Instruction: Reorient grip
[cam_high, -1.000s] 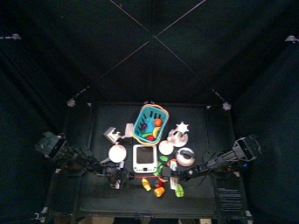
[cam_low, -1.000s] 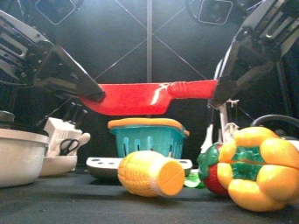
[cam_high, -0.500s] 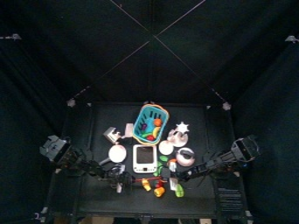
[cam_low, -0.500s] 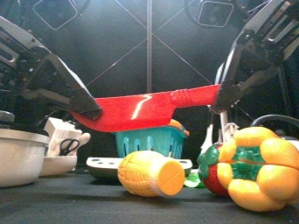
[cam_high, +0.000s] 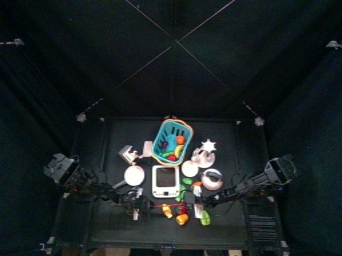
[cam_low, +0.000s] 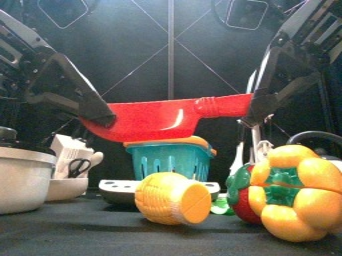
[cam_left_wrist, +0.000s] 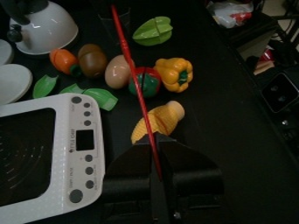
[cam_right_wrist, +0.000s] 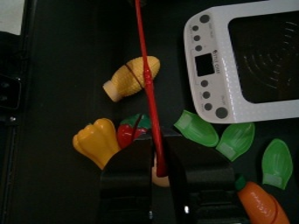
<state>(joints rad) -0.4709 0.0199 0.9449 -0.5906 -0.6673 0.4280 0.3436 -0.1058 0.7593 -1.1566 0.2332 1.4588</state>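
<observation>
a red toy knife (cam_low: 154, 118) hung in the middle of the front frame, above the desk (cam_low: 80, 232), held between both arms. the left gripper (cam_low: 96, 118) had its fingers clamped on the knife's left edge. the right gripper (cam_low: 250, 103) sat at the handle on the right; i cannot tell whether its fingers gripped it. below stood a teal basket (cam_low: 168, 160), a yellow toy pepper (cam_low: 291, 190) and a white toy cooktop.

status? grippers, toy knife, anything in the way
Left gripper shut on red toy knife, held above table. Right gripper at its handle, grip unclear. Toy food below, apart.
</observation>
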